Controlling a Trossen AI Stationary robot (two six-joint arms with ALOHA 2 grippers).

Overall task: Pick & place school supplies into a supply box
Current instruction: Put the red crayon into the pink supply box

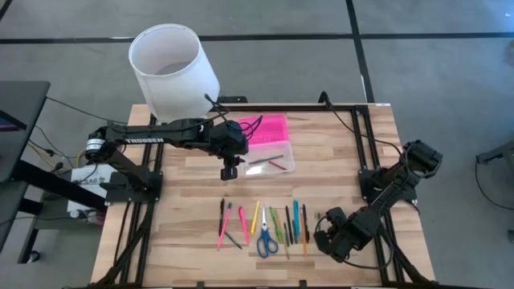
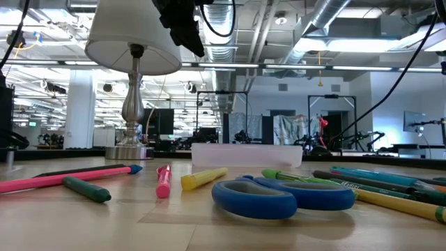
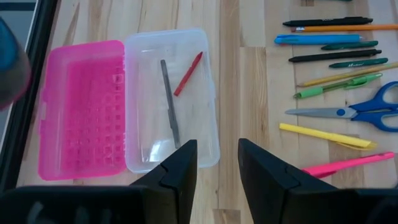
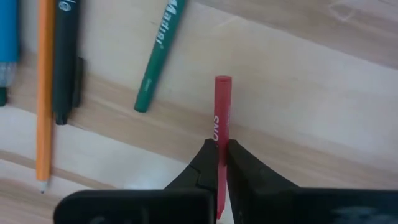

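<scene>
Right wrist view: right gripper (image 4: 222, 163) is clamped tight on a thin red pen w/ white lettering (image 4: 222, 112), low over the wooden surface (image 4: 311, 93) at the right end of the supply row, beside a green pen (image 4: 160, 53), a black pen (image 4: 66, 56) & an orange pencil (image 4: 44, 87). The clear plastic box w/ open pink ribbed lid (image 1: 266, 143) sits mid-surface behind the row w/ a grey pen (image 3: 170, 102) & a red one (image 3: 188, 73) inside; blue-handled scissors (image 1: 264, 235) lie mid-row. Left gripper (image 1: 230, 171) hangs just beside the box's near-left corner, fingers part open, nothing held; white lampshade (image 1: 173, 68) stands at the back left.
</scene>
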